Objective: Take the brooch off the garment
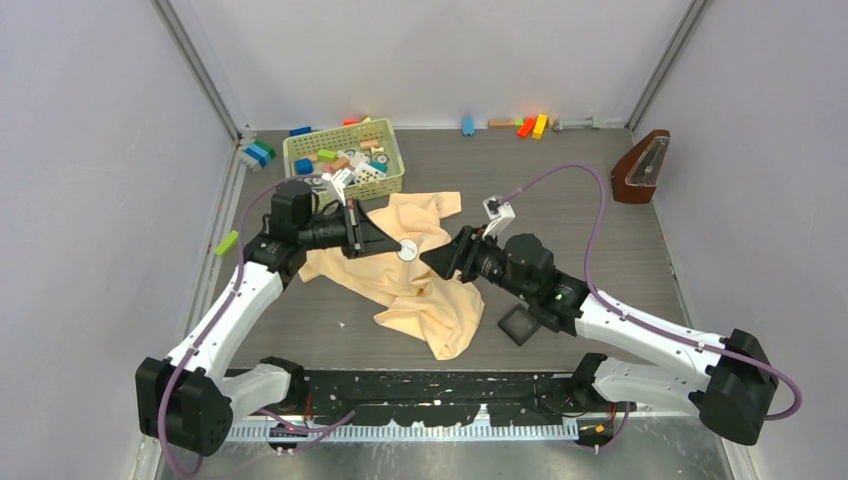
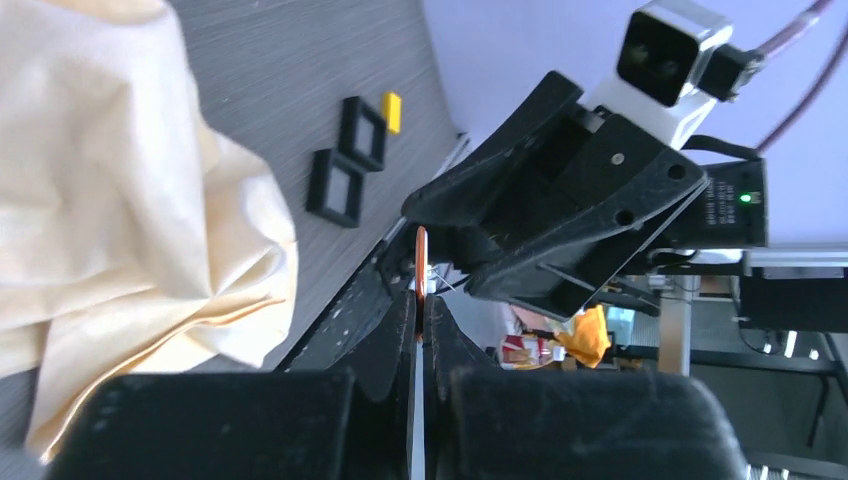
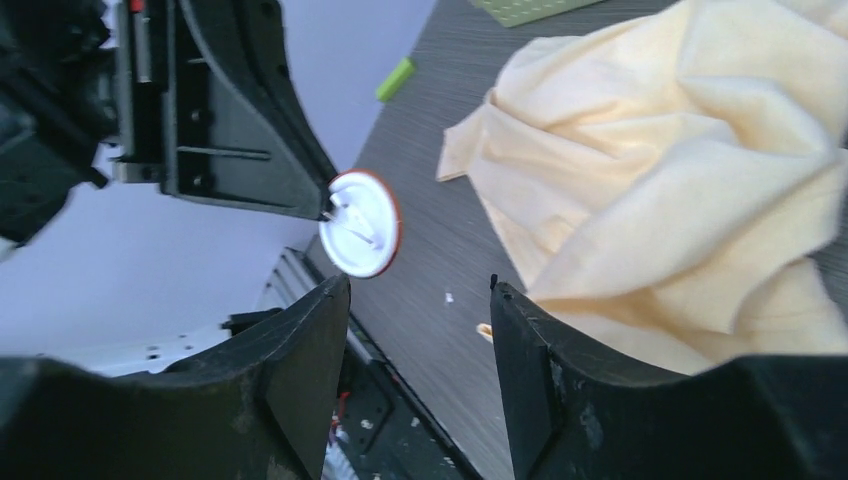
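Note:
The garment (image 1: 420, 290) is a crumpled pale peach shirt lying mid-table; it also shows in the left wrist view (image 2: 110, 200) and the right wrist view (image 3: 680, 170). My left gripper (image 1: 393, 247) is shut on the brooch (image 1: 407, 251), a small round pale disc with a reddish rim. The disc is edge-on between the left jaws (image 2: 421, 262) and face-on in the right wrist view (image 3: 360, 222), held in the air apart from the cloth. My right gripper (image 1: 432, 262) is open and empty (image 3: 418, 285), facing the left gripper just short of the brooch.
A green basket (image 1: 343, 160) of blocks stands at the back left. A black square tray (image 1: 518, 324) lies by the right arm; two show in the left wrist view (image 2: 335, 187). A metronome (image 1: 640, 167) stands far right, loose blocks (image 1: 530, 126) along the back wall, and a green block (image 1: 227, 242) at the left.

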Tool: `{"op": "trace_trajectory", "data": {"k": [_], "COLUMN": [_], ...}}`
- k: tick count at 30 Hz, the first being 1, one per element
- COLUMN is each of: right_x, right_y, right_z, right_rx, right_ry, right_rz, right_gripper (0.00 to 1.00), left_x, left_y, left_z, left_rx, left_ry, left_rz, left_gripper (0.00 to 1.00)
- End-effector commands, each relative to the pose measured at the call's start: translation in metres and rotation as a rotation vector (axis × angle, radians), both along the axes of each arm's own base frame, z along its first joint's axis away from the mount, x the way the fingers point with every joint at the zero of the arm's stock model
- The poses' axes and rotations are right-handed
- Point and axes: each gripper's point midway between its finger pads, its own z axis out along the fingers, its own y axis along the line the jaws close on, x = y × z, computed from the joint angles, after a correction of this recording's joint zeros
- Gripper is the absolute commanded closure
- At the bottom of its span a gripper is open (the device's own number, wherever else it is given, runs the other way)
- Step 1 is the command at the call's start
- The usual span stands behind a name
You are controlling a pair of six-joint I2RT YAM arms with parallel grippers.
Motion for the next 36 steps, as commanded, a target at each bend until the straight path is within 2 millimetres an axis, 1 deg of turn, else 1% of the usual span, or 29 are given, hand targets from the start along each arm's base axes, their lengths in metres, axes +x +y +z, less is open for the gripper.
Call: {"op": "trace_trajectory", "data": {"k": [1, 5, 6, 7, 8, 9, 12, 17, 22, 24, 27, 29, 31, 36], "right_x": [-0.014, -0.016, -0.015, -0.015, -0.014, -0.015, -0.013, -0.011, -0.008, -0.008, -0.006, -0.007, -0.002, -0.001], "right_y": [0.014, 0.022, 0.024, 0.024, 0.025, 0.026, 0.028, 0.022, 0.015, 0.014, 0.010, 0.008, 0.006, 0.010], "right_z": [0.059, 0.068, 0.066, 0.070, 0.067, 0.073, 0.073, 0.076, 0.075, 0.074, 0.072, 0.072, 0.073, 0.070], "right_rx": [0.231, 0.286, 0.289, 0.310, 0.315, 0.341, 0.355, 0.383, 0.409, 0.411, 0.421, 0.432, 0.438, 0.421], "right_ry": [-0.079, -0.064, -0.057, -0.059, -0.054, -0.060, -0.055, -0.058, -0.062, -0.061, -0.056, -0.059, -0.058, -0.049], "right_rz": [0.099, 0.126, 0.127, 0.128, 0.129, 0.132, 0.132, 0.099, 0.061, 0.054, 0.034, 0.032, 0.001, 0.008], "right_gripper": [0.41, 0.42, 0.42, 0.42, 0.42, 0.42, 0.45, 0.48, 0.48, 0.50, 0.57, 0.57, 0.57, 0.59], "left_x": [-0.002, -0.005, -0.006, -0.007, -0.008, -0.008, -0.011, -0.014, -0.015, -0.014, -0.014, -0.013, -0.014, -0.015], "left_y": [-0.009, -0.011, -0.010, -0.010, -0.010, -0.010, -0.009, -0.008, -0.008, -0.008, -0.008, -0.008, -0.008, -0.008], "left_z": [0.044, 0.048, 0.049, 0.049, 0.049, 0.050, 0.050, 0.046, 0.046, 0.046, 0.045, 0.044, 0.043, 0.043], "left_rx": [-0.197, -0.240, -0.240, -0.239, -0.239, -0.238, -0.238, -0.225, -0.226, -0.226, -0.229, -0.229, -0.230, -0.233], "left_ry": [-0.056, -0.046, -0.048, -0.049, -0.051, -0.051, -0.049, -0.049, -0.050, -0.048, -0.048, -0.047, -0.046, -0.047], "left_rz": [-0.051, -0.069, -0.068, -0.067, -0.068, -0.069, -0.073, -0.070, -0.071, -0.069, -0.069, -0.069, -0.074, -0.076], "left_gripper": [1.00, 1.00, 1.00, 1.00, 1.00, 1.00, 1.00, 1.00, 1.00, 1.00, 1.00, 1.00, 1.00, 1.00]}}
